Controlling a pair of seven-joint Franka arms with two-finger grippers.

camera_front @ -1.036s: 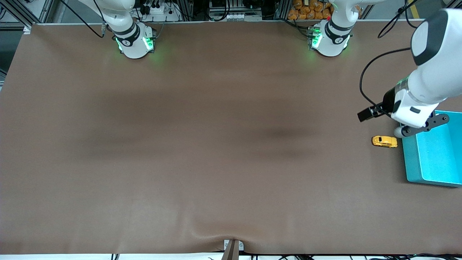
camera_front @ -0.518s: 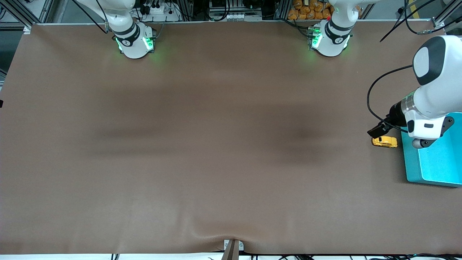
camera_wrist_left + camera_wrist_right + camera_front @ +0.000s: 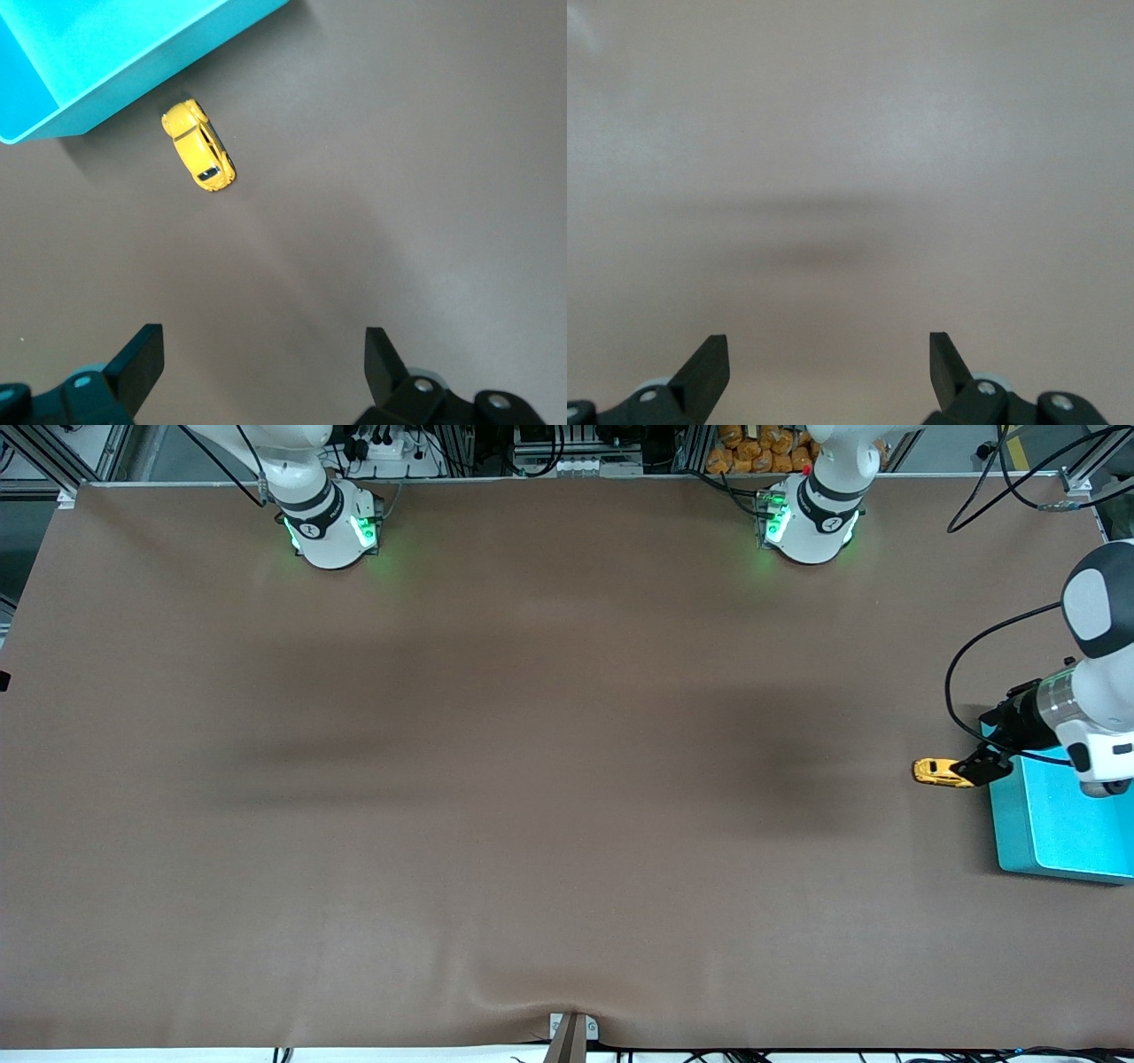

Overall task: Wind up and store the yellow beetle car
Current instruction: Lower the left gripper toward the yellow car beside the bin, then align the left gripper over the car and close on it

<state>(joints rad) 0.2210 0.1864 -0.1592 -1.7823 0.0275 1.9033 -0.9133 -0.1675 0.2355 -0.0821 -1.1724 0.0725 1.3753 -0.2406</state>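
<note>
The yellow beetle car (image 3: 941, 772) stands on the brown tablecloth, close beside the turquoise bin (image 3: 1063, 833) on the side toward the right arm's end. My left arm's hand (image 3: 1094, 757) hangs in the air over the bin's corner by the car, and its black wrist bracket covers the car's end that is closest to the bin. In the left wrist view the left gripper (image 3: 261, 343) is open and empty, with the car (image 3: 198, 154) and the bin's wall (image 3: 159, 75) ahead of it. My right gripper (image 3: 828, 347) is open over bare cloth and is out of the front view.
The bin sits at the left arm's end of the table, partly cut off by the picture's edge. Both arm bases (image 3: 330, 527) (image 3: 808, 522) stand along the table's edge farthest from the front camera. A black cable (image 3: 961, 664) loops from the left wrist.
The left arm has swung toward its own end of the table and come lower over the bin's corner; its bracket now overlaps the car. The car and bin have not moved.
</note>
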